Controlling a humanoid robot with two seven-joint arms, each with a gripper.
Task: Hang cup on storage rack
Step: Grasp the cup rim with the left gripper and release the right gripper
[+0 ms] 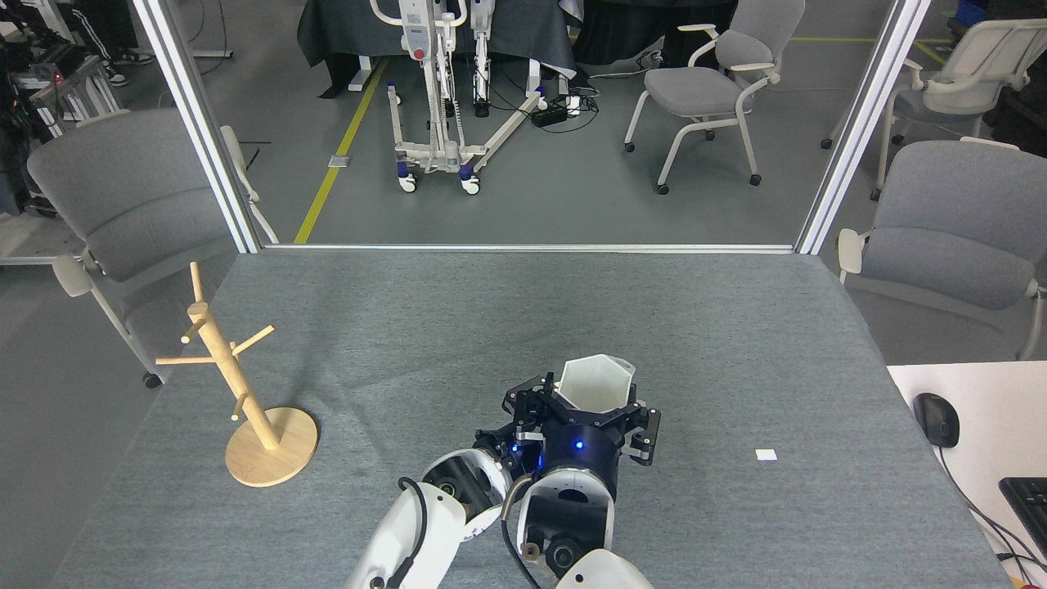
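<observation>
Holding the plain white hexagonal faceted cup (595,382) clamped, the right gripper (582,409) should lift it level toward the light wooden peg rack (231,376) near the worktop's left edge.

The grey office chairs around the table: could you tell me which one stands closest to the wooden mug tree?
The grey chair at the table's left edge, behind the mug tree.

No text, label, brand, number or sign can be read anywhere in the view.

Grey felt tabletop (736,327), small white tag (766,455) lying on it, grey chairs (949,237) around, black mouse (936,419) at right
</observation>
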